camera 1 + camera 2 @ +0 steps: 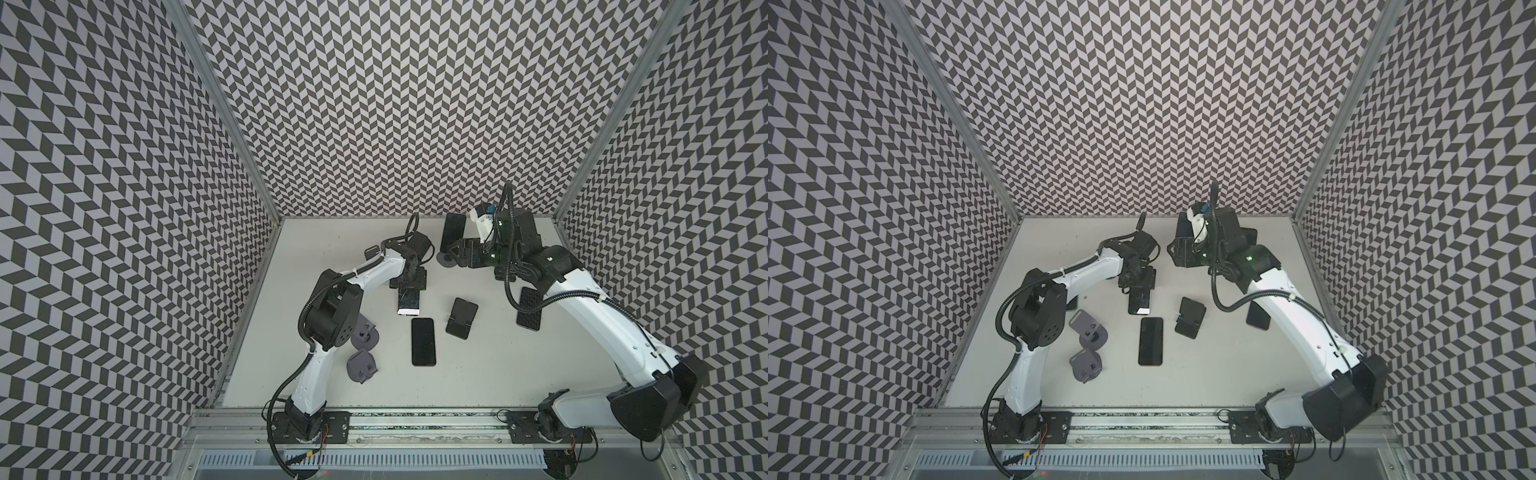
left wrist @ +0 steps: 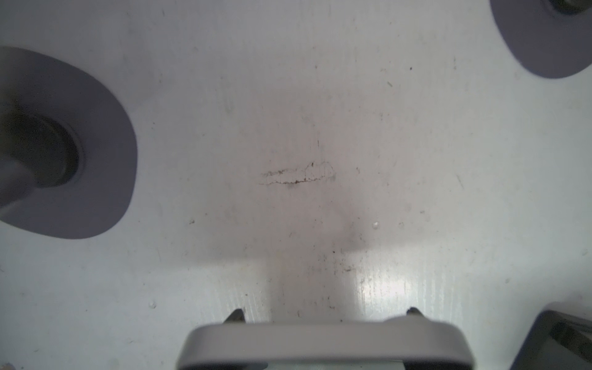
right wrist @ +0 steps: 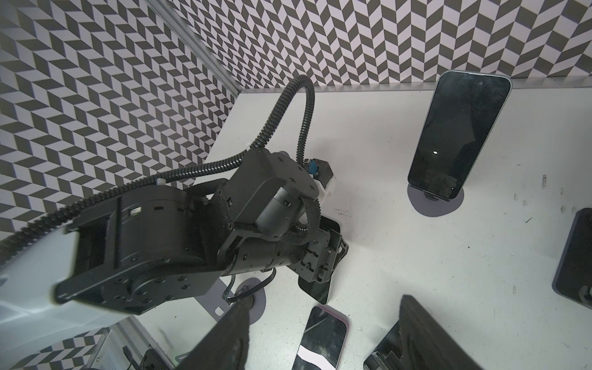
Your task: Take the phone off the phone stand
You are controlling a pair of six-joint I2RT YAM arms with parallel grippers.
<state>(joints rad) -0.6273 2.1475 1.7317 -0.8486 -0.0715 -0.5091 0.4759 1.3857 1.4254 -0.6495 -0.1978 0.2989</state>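
Right wrist view: the right gripper [image 3: 323, 304] has its fingers [image 3: 224, 339] spread apart with nothing between them. The phone [image 3: 458, 134] stands ahead of them, not touching, its long axis upright and leaning back on the stand [image 3: 431, 208] near the back wall [image 3: 384, 38]. The right arm is nearer. The left gripper [image 1: 409, 291] clamps a second phone [image 1: 409, 307].

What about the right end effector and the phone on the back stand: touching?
Apart. The right wrist view shows the phone propped on its stand ahead of the open right end effector, with bare table between.
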